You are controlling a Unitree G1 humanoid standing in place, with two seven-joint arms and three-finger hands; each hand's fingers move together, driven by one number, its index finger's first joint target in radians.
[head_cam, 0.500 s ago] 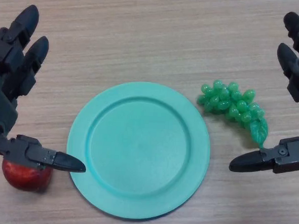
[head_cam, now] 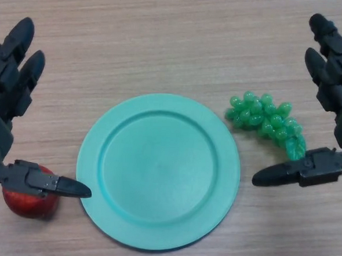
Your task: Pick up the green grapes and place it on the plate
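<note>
A bunch of green grapes (head_cam: 265, 121) lies on the wooden table just right of a round teal plate (head_cam: 158, 169), which has nothing on it. My right hand (head_cam: 335, 103) is open at the right edge, fingers straight beyond the grapes and thumb (head_cam: 290, 172) stretched out below them. It hovers around the bunch without holding it. My left hand (head_cam: 4, 106) is open at the left edge, its thumb over a red apple.
A red apple (head_cam: 30, 199) sits on the table at the lower left, beside the plate and partly under my left thumb. Bare wooden table stretches across the top of the view.
My right hand has moved left, toward the grapes, and its thumb tip now lies closer to the plate. My left hand has drawn slightly left. The grapes and plate have not moved.
</note>
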